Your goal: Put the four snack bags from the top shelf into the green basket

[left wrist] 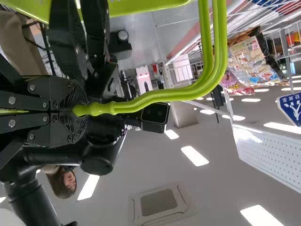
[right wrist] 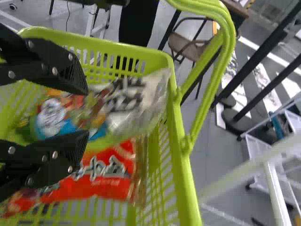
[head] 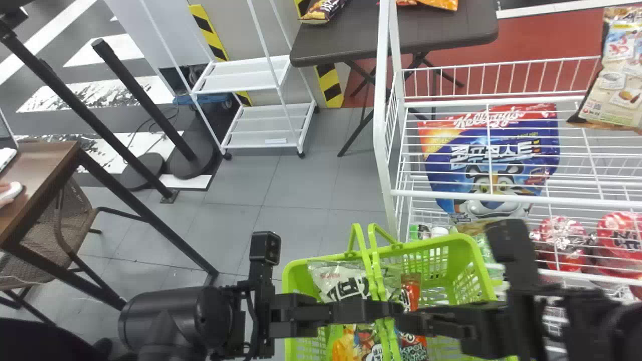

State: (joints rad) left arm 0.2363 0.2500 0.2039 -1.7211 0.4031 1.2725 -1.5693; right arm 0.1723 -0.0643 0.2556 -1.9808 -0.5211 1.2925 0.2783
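Observation:
In the head view my left gripper (head: 372,312) meets the upright handles of the green basket (head: 476,250). The left wrist view has my left gripper (left wrist: 77,110) shut on the green handles (left wrist: 155,99). My right gripper (head: 409,323) is over the basket in the head view. Seen from its wrist, my right gripper (right wrist: 87,117) has its fingers wide apart above the bags. Inside the basket lie a white bag (right wrist: 136,101), a red bag (right wrist: 110,172) and a colourful bag (head: 348,343). A beige snack bag (head: 614,75) is on the top shelf at the right.
The white wire rack (head: 383,130) rises right behind the basket, with a blue cereal bag (head: 491,165) and red packs (head: 564,240) on lower levels. A dark table (head: 441,30) and a white cart (head: 266,120) stand farther back; a wooden table (head: 37,175) is at the left.

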